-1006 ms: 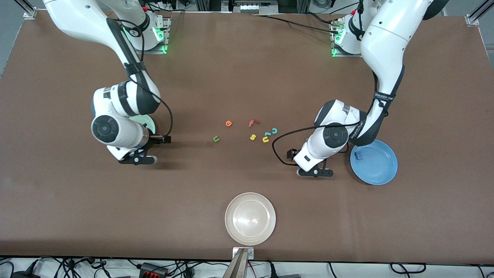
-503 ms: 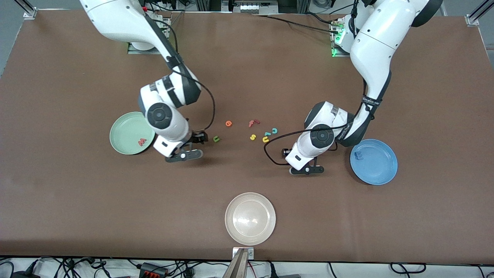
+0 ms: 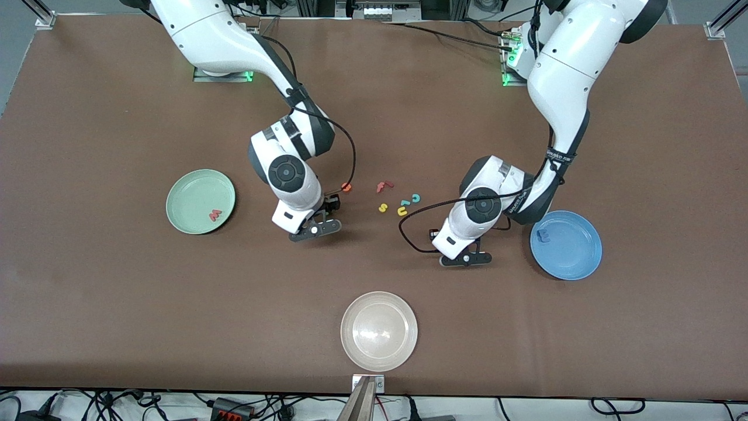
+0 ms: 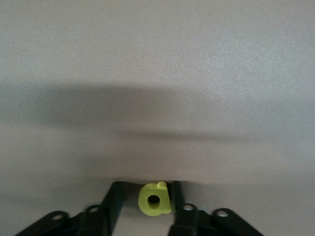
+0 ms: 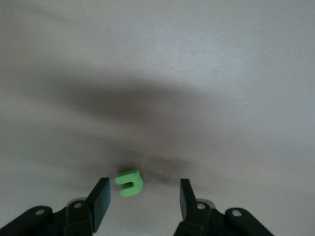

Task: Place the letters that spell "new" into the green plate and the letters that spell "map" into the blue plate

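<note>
Foam, light and squashy: left gripper was closing on small yellow foam a from its flat sides, near round blue plate. Right gripper (jaws wide) straddled small green foam n, well apart from it.

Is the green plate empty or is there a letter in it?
Not empty. The green plate has one letter in it, the red w, lying flat near its rim. No other letter shows there.

In the front view the right arm hides the green n, and the left arm hides the yellow a. Both wrist views cut each claw's base at the edge.
</note>
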You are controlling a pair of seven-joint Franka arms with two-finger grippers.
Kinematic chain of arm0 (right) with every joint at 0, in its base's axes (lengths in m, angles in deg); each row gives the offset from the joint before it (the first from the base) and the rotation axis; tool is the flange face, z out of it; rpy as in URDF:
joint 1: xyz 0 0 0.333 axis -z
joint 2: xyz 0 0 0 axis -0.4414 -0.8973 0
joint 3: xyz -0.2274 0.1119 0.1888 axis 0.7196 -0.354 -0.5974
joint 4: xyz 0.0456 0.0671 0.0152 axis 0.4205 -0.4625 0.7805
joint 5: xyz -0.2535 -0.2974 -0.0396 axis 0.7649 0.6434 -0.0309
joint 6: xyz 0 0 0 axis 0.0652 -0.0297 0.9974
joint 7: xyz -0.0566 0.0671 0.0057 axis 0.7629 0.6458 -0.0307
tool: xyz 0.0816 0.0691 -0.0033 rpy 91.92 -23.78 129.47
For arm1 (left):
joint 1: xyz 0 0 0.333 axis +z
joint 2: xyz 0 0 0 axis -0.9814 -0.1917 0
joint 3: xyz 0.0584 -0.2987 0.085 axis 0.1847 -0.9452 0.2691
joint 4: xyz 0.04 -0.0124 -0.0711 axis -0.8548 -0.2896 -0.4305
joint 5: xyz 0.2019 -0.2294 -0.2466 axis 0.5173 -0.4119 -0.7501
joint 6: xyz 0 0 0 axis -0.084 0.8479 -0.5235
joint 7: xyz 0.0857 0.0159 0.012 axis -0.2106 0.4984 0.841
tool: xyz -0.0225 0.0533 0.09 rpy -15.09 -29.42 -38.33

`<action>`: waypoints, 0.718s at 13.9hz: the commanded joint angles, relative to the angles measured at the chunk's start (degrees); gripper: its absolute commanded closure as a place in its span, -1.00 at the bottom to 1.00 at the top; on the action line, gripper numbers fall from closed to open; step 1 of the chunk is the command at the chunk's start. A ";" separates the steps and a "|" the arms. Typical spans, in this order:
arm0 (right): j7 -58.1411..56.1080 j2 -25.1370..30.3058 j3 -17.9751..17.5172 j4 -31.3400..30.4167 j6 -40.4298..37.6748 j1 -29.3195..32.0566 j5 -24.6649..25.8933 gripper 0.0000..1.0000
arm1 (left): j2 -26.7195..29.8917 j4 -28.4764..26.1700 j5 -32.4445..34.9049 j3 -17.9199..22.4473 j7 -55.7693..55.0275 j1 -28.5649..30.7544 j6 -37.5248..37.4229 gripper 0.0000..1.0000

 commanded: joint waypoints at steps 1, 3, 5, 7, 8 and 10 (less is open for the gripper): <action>-0.04 -1.46 0.15 1.26 0.15 -1.24 -0.08 -0.31 | -0.61 1.43 1.61 0.53 -1.82 -0.60 -0.36 0.83; -0.30 -2.26 0.15 1.26 0.23 -1.77 0.18 -0.31 | 0.09 1.43 1.70 0.53 -1.20 0.36 -0.71 0.93; -0.57 -3.13 0.24 1.26 0.76 -2.47 0.27 -0.31 | 2.63 1.51 1.70 0.70 0.11 1.67 -3.94 0.93; -0.66 -3.40 0.24 1.26 2.08 -2.47 0.36 -0.31 | 6.14 1.52 1.70 0.70 5.53 3.95 -9.90 0.93; -0.66 -3.57 0.24 1.26 2.17 -2.65 0.36 -0.30 | 7.64 1.51 1.70 0.79 9.65 5.62 -13.68 0.93; -0.66 -3.75 0.24 1.26 2.17 -2.83 0.36 -0.24 | 9.93 1.43 2.92 0.70 18.27 10.27 -18.97 0.93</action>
